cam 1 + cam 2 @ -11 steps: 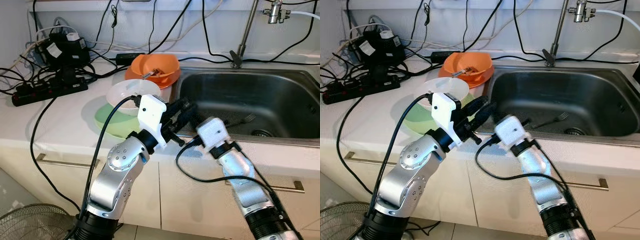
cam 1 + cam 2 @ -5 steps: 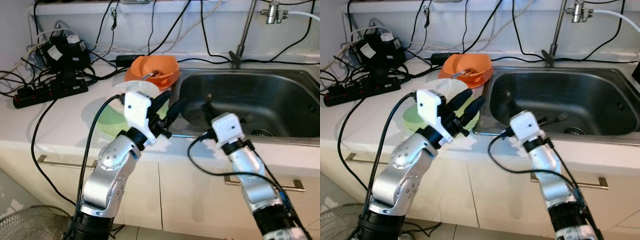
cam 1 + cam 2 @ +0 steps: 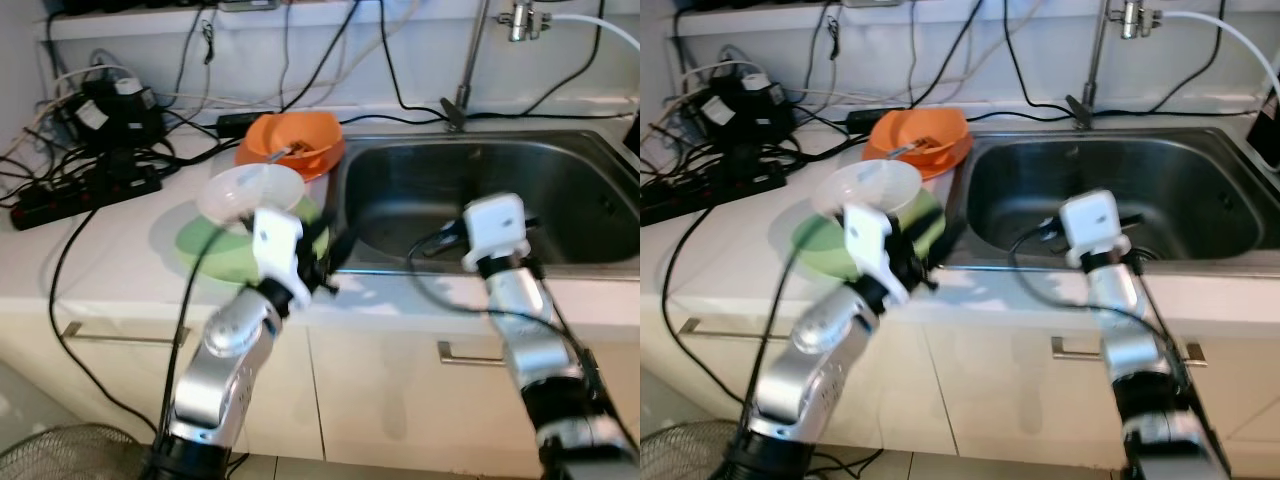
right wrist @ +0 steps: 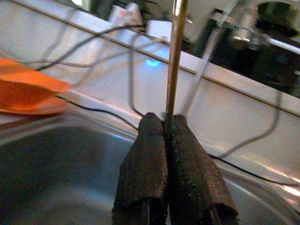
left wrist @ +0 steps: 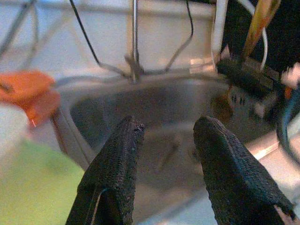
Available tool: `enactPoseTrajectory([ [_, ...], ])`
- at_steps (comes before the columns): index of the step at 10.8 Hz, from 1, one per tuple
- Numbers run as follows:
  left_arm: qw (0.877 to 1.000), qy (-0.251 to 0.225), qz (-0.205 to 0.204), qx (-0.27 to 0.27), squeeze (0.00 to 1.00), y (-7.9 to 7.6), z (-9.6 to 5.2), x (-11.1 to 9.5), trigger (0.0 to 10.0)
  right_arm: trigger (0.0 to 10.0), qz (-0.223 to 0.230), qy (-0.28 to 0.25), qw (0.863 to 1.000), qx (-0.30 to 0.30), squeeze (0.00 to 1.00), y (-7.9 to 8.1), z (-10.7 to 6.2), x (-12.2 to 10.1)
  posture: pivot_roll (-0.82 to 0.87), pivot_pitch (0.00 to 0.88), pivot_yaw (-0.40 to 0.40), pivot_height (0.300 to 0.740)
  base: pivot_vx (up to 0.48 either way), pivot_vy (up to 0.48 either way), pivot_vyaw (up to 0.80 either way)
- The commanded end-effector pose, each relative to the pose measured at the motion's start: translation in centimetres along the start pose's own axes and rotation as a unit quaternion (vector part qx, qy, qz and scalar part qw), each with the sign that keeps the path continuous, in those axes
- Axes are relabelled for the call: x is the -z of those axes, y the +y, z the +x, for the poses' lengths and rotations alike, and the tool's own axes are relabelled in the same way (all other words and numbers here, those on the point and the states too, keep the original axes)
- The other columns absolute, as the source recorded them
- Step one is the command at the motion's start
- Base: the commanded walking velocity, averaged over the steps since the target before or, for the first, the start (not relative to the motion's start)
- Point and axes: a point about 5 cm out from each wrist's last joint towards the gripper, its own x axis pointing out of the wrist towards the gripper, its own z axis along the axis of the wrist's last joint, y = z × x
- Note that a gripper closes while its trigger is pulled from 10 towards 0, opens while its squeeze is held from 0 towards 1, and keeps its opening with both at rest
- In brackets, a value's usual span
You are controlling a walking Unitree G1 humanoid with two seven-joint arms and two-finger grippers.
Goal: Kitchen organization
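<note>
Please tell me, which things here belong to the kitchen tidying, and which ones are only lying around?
Job: orange bowl, white bowl, green plate, sink, left gripper open, right gripper shut.

Lying around: power strip, cables, tap, fan.

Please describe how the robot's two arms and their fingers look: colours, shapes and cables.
Both arms are silver metal with rounded joints and black sections lower down. Each wrist carries a white boxy housing, and a thin black cable loops from it along the arm. The left gripper has two long black fingers with a rough, textured surface; the right gripper has the same dark, grainy fingers.
</note>
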Motion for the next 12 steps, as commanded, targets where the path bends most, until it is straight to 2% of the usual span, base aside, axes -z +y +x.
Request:
enactPoseTrajectory([
  [1,1.000,0.013,-0.001,0.002,0.00,0.1,-0.1,0.5,10.0,0.0,-0.001,-0.011,1.000,0.009,0.00,-0.3,0.5,-0.4,-0.01,0.032,0.133,0.740,0.000,0.000,0.00],
  [4,0.998,0.064,-0.008,0.003,0.00,0.3,-1.2,3.3,10.0,0.0,0.013,0.004,0.999,0.049,0.00,-1.5,1.8,0.0,0.00,0.034,0.141,0.740,0.000,0.000,0.00],
  [6,0.996,0.084,-0.011,0.028,0.00,-0.1,-1.6,4.0,10.0,0.0,0.019,0.005,0.998,0.052,0.00,-1.4,2.8,-0.3,0.01,0.039,0.139,0.740,0.000,0.000,0.00],
  [7,0.996,0.085,-0.013,0.034,0.00,-0.3,-1.7,4.0,10.0,3.0,0.022,0.005,0.998,0.052,0.00,-1.4,3.1,-0.4,0.01,0.043,0.136,0.740,0.000,0.000,0.00],
  [8,0.995,0.085,-0.013,0.046,0.00,-0.6,-1.7,4.0,10.0,10.0,0.025,0.011,0.998,0.054,0.00,-1.3,3.4,-0.3,0.01,0.048,0.136,0.740,0.000,0.000,0.00],
  [12,0.994,0.089,-0.011,0.062,0.00,-0.7,-1.2,3.8,10.0,10.0,0.035,0.030,0.997,0.057,0.00,-1.0,3.7,0.1,0.01,0.048,0.143,0.740,0.000,0.000,0.00],
])
